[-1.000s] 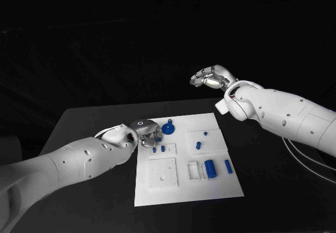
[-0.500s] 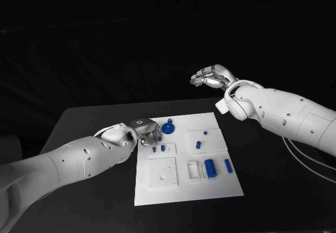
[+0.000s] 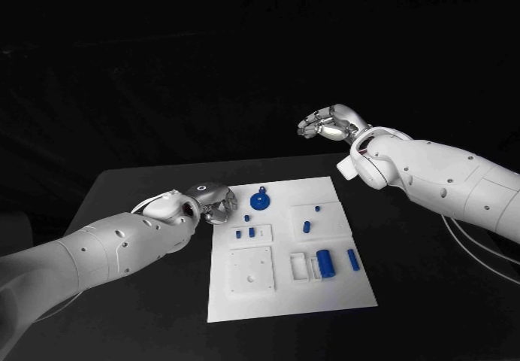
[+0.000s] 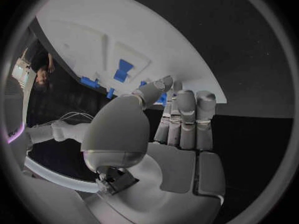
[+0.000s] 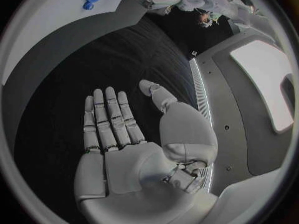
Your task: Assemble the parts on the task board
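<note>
The left hand (image 3: 208, 200) rests at the left far edge of the task board (image 3: 287, 297) on the desk (image 3: 130, 188), fingers curled and close together, holding nothing. The right hand (image 3: 328, 122) hangs well above the far right, flat and empty. The blue parts (image 3: 324, 261) lie on the board, a round one (image 3: 260, 200) at its far side.

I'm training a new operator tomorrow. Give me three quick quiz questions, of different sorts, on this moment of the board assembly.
1. True or false: the right hand is pressing on the task board.
2. Which hand is at the board's edge? A) left hand B) right hand
3. Fill in: the round blue part lies near the board's ____ edge, far or near.

Key: 1 false, it is raised beyond the table, holding nothing. 2 A. 3 far.
</note>
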Action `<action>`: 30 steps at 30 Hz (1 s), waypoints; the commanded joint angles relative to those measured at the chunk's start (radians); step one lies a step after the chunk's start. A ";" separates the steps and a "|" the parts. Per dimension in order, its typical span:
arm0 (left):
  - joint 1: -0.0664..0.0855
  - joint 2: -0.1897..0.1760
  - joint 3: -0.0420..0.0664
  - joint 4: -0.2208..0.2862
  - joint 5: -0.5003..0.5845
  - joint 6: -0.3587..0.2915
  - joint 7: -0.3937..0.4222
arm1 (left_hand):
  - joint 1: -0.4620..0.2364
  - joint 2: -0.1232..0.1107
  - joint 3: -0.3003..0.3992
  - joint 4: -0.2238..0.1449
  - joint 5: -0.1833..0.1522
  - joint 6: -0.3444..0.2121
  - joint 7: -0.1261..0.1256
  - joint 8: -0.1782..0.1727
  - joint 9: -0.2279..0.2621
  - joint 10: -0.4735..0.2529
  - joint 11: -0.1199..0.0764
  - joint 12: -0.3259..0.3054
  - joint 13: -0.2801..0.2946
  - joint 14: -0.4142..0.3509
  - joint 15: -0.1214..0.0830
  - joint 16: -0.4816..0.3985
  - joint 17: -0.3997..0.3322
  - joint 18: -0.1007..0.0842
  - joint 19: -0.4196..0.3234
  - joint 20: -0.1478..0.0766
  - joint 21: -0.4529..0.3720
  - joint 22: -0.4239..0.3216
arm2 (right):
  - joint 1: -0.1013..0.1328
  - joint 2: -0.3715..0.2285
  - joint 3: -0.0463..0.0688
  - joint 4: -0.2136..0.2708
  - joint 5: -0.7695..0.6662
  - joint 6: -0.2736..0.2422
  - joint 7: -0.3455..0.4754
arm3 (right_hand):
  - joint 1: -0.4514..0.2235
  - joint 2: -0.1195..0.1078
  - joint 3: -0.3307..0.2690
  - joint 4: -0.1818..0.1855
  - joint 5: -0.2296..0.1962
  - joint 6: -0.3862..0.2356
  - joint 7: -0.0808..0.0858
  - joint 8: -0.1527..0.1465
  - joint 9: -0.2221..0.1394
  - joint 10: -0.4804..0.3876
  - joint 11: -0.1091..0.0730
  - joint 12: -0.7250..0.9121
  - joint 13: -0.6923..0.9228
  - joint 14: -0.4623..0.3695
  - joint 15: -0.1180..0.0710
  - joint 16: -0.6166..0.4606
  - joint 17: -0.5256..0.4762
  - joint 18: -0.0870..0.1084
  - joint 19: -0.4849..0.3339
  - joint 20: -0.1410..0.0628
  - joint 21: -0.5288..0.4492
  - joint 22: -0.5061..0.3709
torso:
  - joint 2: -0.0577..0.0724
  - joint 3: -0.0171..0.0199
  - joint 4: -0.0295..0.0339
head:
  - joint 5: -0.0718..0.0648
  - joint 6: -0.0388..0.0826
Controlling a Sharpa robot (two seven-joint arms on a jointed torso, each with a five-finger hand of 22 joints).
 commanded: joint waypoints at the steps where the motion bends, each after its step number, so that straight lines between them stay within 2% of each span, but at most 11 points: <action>1: 0.015 -0.016 0.020 -0.006 0.242 0.030 0.003 | -0.006 -0.007 -0.004 0.009 -0.015 0.004 0.011 0.006 0.000 -0.009 0.002 -0.008 0.000 -0.007 0.005 -0.006 0.000 0.146 -0.007 0.004 -0.005 -0.002 | 0.000 -0.010 0.000 0.000 -0.116 0.059 -0.030 | 0.037 -0.009 0.019 -0.001 -0.023 0.001 0.002 0.008 -0.002 0.012 -0.002 -0.004 0.000 0.019 -0.011 0.020 -0.001 0.024 0.024 0.008 0.007 0.004 | -0.001 0.0003 0.0011 | -0.004 0.004; 3: 0.030 -0.032 0.029 -0.013 0.436 0.063 -0.007 | -0.012 -0.005 -0.005 0.013 -0.022 0.004 0.012 0.007 0.000 -0.010 0.003 -0.009 0.000 -0.011 0.006 -0.010 -0.001 0.145 -0.009 0.005 -0.008 -0.004 | 0.000 -0.018 0.000 0.001 -0.183 0.077 -0.048 | 0.076 -0.018 0.038 -0.003 -0.048 0.021 -0.006 0.020 0.002 0.045 -0.016 0.015 0.008 0.061 -0.030 0.050 0.009 0.037 0.064 0.007 0.025 0.007 | -0.001 -0.0005 0.0000 | -0.010 0.011; 5: 0.046 -0.048 0.033 -0.015 0.597 0.077 0.001 | -0.016 0.002 -0.006 0.017 -0.024 0.007 0.016 0.010 0.001 -0.008 0.003 -0.007 0.001 -0.012 0.005 -0.013 -0.002 0.145 -0.010 0.006 -0.010 -0.005 | -0.001 -0.027 0.000 0.008 -0.258 0.105 -0.069 | 0.096 -0.023 0.045 -0.003 -0.073 0.039 -0.014 0.031 0.007 0.072 -0.028 0.030 0.017 0.090 -0.046 0.072 0.017 0.037 0.100 0.001 0.038 0.006 | -0.001 -0.0011 0.0000 | -0.013 0.015; 10: 0.078 -0.104 0.040 0.034 0.735 0.128 0.090 | -0.030 0.017 -0.010 0.013 -0.015 0.007 0.016 0.016 0.001 -0.003 0.003 -0.003 0.005 -0.037 0.006 -0.045 -0.014 0.140 -0.034 0.010 -0.033 -0.015 | -0.013 -0.072 0.000 0.053 -0.422 0.111 -0.107 | 0.127 -0.037 0.046 -0.005 -0.096 0.073 -0.032 0.054 0.024 0.138 -0.064 0.070 0.051 0.193 -0.100 0.148 0.063 0.037 0.229 -0.038 0.089 0.002 | -0.004 -0.0024 0.0050 | -0.032 0.019; 14: 0.101 -0.158 0.039 0.122 0.747 0.175 0.129 | -0.038 0.023 -0.013 0.008 -0.014 0.002 0.017 0.020 0.001 0.003 0.003 0.002 0.010 -0.055 0.006 -0.085 -0.030 0.129 -0.055 0.014 -0.062 -0.030 | -0.028 -0.116 -0.001 0.097 -0.518 0.106 -0.121 | 0.155 -0.047 0.044 -0.005 -0.106 0.084 -0.038 0.063 0.038 0.167 -0.080 0.088 0.082 0.315 -0.165 0.229 0.118 0.037 0.379 -0.095 0.161 0.007 | -0.010 -0.0058 0.0161 | -0.050 0.030; 17: 0.112 -0.207 0.038 0.198 0.860 0.192 0.133 | -0.042 0.024 -0.016 0.007 -0.015 0.001 0.017 0.023 0.001 0.002 0.004 0.003 0.012 -0.064 0.007 -0.106 -0.038 0.123 -0.066 0.016 -0.077 -0.037 | -0.043 -0.126 -0.001 0.112 -0.553 0.117 -0.127 | 0.167 -0.050 0.037 -0.005 -0.113 0.082 -0.038 0.063 0.044 0.164 -0.084 0.085 0.095 0.431 -0.215 0.300 0.166 0.037 0.514 -0.151 0.233 0.023 | -0.018 -0.0102 0.0252 | -0.055 0.026; 20: 0.113 -0.236 0.038 0.246 0.974 0.189 0.139 | -0.043 0.026 -0.016 0.005 -0.021 0.002 0.016 0.027 0.001 0.003 0.006 0.005 0.014 -0.084 0.010 -0.139 -0.051 0.113 -0.087 0.020 -0.101 -0.047 | -0.054 -0.125 -0.002 0.119 -0.615 0.111 -0.129 | 0.173 -0.051 0.031 -0.006 -0.126 0.084 -0.041 0.063 0.048 0.165 -0.096 0.082 0.105 0.495 -0.230 0.345 0.202 0.037 0.596 -0.188 0.271 0.031 | -0.025 -0.0128 0.0275 | -0.054 0.026; 22: 0.113 -0.248 0.038 0.267 1.125 0.213 0.123 | -0.045 0.028 -0.018 0.005 -0.030 0.004 0.016 0.031 0.002 0.004 0.007 0.006 0.016 -0.097 0.012 -0.162 -0.059 0.106 -0.100 0.023 -0.117 -0.054 | -0.061 -0.127 -0.004 0.129 -0.651 0.110 -0.136 | 0.177 -0.055 0.024 -0.006 -0.131 0.088 -0.043 0.063 0.050 0.169 -0.103 0.080 0.112 0.525 -0.239 0.389 0.234 0.037 0.643 -0.215 0.301 0.044 | -0.030 -0.0156 0.0293 | -0.058 0.025; 24: 0.113 -0.252 0.038 0.281 1.317 0.242 0.114 | -0.069 0.028 -0.035 0.014 -0.067 0.007 0.015 0.036 0.004 0.007 0.009 0.009 0.018 -0.104 0.014 -0.178 -0.064 0.099 -0.109 0.026 -0.128 -0.059 | -0.077 -0.137 -0.005 0.158 -0.730 0.103 -0.156 | 0.182 -0.056 0.018 -0.005 -0.136 0.095 -0.046 0.065 0.053 0.176 -0.110 0.080 0.120 0.545 -0.246 0.437 0.269 0.037 0.677 -0.236 0.332 0.062 | -0.034 -0.0183 0.0314 | -0.069 0.024; 27: 0.113 -0.254 0.038 0.304 1.352 0.246 0.128 | -0.094 0.039 -0.083 0.003 -0.067 0.001 0.016 0.038 0.003 0.001 0.010 0.007 0.019 -0.107 0.016 -0.198 -0.068 0.092 -0.119 0.024 -0.143 -0.065 | -0.091 -0.150 -0.007 0.187 -0.822 0.148 -0.209 | 0.176 -0.068 0.008 -0.005 -0.146 0.103 -0.051 0.067 0.061 0.183 -0.114 0.080 0.138 0.534 -0.251 0.480 0.307 0.037 0.687 -0.249 0.356 0.084 | -0.044 -0.0241 0.0411 | -0.080 0.020; 30: 0.113 -0.257 0.038 0.318 1.354 0.240 0.134 | -0.112 0.041 -0.106 0.002 -0.067 -0.001 0.016 0.039 0.003 0.000 0.012 0.007 0.020 -0.114 0.017 -0.210 -0.071 0.088 -0.126 0.024 -0.152 -0.069 | -0.106 -0.159 -0.011 0.205 -0.860 0.163 -0.228 | 0.174 -0.073 0.005 -0.005 -0.159 0.095 -0.047 0.062 0.062 0.163 -0.107 0.065 0.139 0.533 -0.245 0.493 0.318 0.037 0.691 -0.253 0.364 0.090 | -0.048 -0.0271 0.0441 | -0.082 0.019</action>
